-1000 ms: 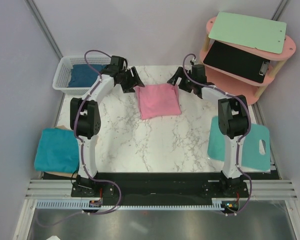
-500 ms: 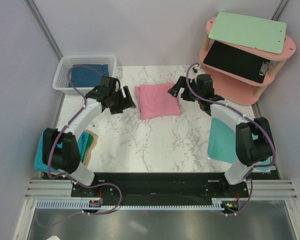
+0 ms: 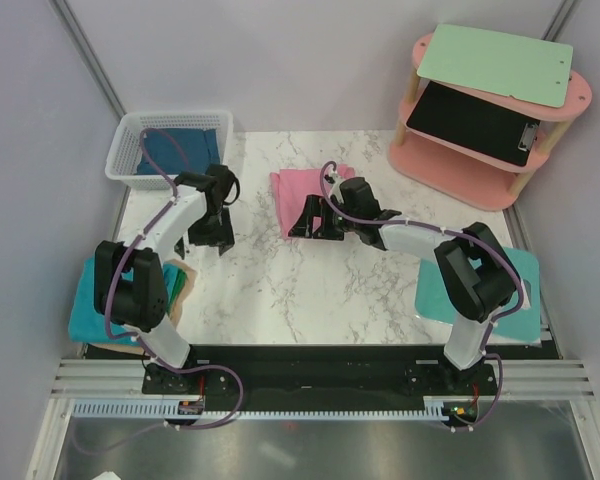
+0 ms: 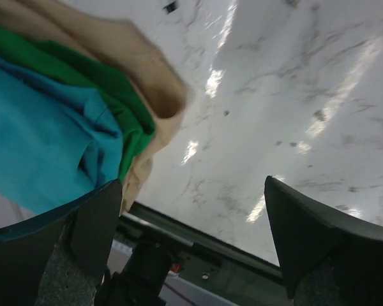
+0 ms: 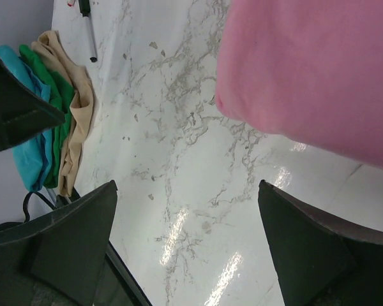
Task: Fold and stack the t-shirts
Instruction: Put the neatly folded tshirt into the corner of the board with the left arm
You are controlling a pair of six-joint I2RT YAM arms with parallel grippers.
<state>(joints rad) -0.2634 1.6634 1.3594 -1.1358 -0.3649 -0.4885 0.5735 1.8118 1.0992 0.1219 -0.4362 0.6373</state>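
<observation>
- Far left: teal t-shirt [image 3: 88, 312] is seen folded atop green and tan cloths at the near-left table edge.
- Dark blue t-shirt [image 3: 175, 150] is left in the basket [image 3: 130, 135], probably not yet folded; the view is poor.
- Left gripper [image 3: 212, 230] is now drawn back from the pink t-shirt [image 3: 302, 186] toward the teal pile. Fingers are spread and nothing is held.
- Centre: pink t-shirt lies folded on the marble table [image 3: 280, 290], released.
- Right gripper [image 3: 313, 218] has been swung across to its near edge, jaws wide and empty.
- The fold is judged finished; a move onto the pile seems due next.
</observation>
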